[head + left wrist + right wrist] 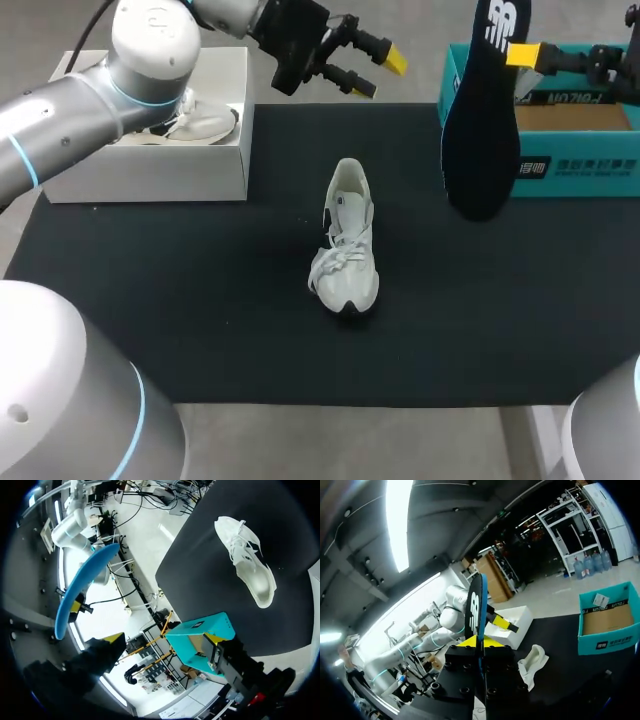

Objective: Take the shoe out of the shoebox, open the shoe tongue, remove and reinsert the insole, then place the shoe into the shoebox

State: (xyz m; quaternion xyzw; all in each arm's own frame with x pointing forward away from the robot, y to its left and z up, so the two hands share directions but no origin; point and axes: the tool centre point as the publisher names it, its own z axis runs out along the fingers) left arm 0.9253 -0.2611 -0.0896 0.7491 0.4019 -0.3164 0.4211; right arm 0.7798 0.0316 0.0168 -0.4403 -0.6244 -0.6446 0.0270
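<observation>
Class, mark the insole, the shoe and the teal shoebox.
insole (pixel 480 130), head view, its dark middle.
shoe (pixel 346 254), head view, its laces.
teal shoebox (pixel 575 166), head view, its front wall.

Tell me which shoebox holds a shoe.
The white box, at the mat's left: a white shoe lies inside. The teal box holds none.

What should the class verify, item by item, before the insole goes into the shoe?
1. Insole clamped in the right end effector: ok.
2. Shoe standing sole-down on the mat, opening up: ok.
3. Tongue pulled open far enough: cannot tell.
4. Left end effector steadying the shoe: not ok; it is open, raised beside the white box, apart from the shoe.
5. Teal shoebox open on top: ok.
</observation>
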